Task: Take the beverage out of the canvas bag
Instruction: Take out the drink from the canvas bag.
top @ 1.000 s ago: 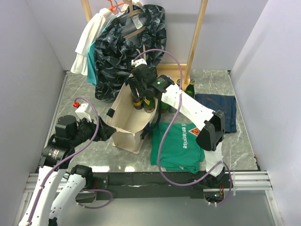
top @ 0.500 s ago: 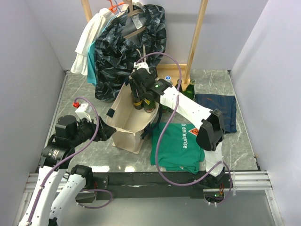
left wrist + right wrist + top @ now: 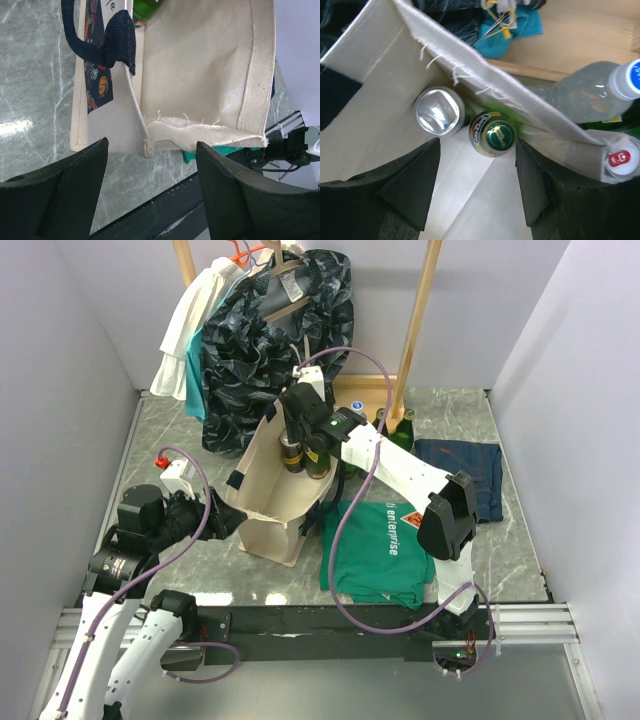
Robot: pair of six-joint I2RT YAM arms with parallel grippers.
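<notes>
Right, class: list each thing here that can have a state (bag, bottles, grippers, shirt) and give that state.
canvas bag: upright, mouth open.
green-capped bottle: upright in the bag, capped, not gripped.
silver-topped can: upright in the bag.
clear bottle: outside the bag, blue cap on.
right gripper: open, above the green-capped bottle.
left gripper: open, beside the bag.
green T-shirt: lying flat.

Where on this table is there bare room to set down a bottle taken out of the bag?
Bare grey marble table lies right of the green T-shirt, in front of the folded navy cloth. Another patch lies left of the cream canvas bag, before the hanging garments. Between bag and navy cloth it is crowded with green glass bottles.
</notes>
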